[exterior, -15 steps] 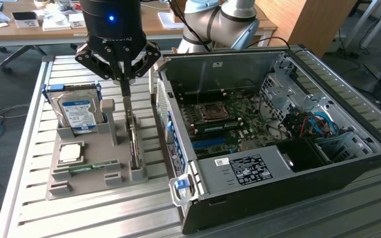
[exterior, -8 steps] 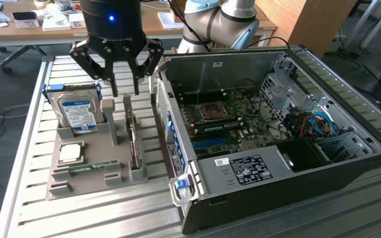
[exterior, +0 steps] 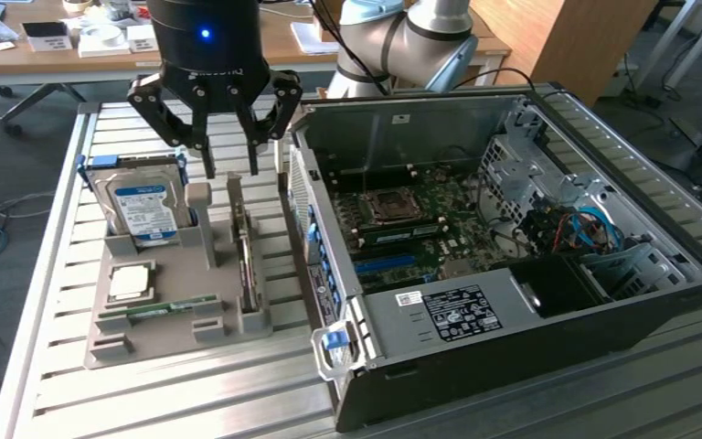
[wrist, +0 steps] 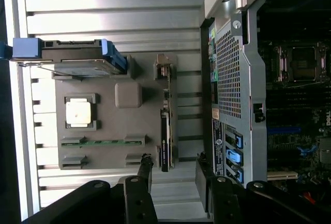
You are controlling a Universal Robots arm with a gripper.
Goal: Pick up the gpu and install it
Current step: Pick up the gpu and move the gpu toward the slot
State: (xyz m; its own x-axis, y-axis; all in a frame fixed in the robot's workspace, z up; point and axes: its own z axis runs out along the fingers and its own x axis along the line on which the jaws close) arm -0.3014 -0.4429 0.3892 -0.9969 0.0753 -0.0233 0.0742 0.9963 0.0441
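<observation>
- The gripper (exterior: 231,170) hangs over the far end of the grey holder (exterior: 175,337). Its two dark fingers (exterior: 208,161) stand well apart, with nothing between them and nothing held.
- In the wrist view the fingers are spread either side of one end of the gpu (wrist: 165,140). They are above it and do not touch it.
- The gpu (exterior: 245,261) stands on its long edge in a slot along the holder's edge that faces the exterior view's right. It runs nearly the full length of the holder, and its silver bracket is at the far end, below the gripper.
- A hard drive (exterior: 143,208) with a blue label stands upright at the holder's far corner, on the exterior view's left of the gpu. A plain grey post (exterior: 201,208) of the holder rises between them.
- A square processor chip (exterior: 129,282) lies flat in a pocket about midway along the holder's edge on the exterior view's left.
- A narrow green RAM stick (exterior: 162,309) lies in a slot at the holder's near end, just past the chip.
- The holder rests on a slatted metal worktop (exterior: 180,402).
- An open computer case (exterior: 510,358) lies on its side just beside the holder, on the exterior view's right. Its motherboard (exterior: 430,233) faces up.
</observation>
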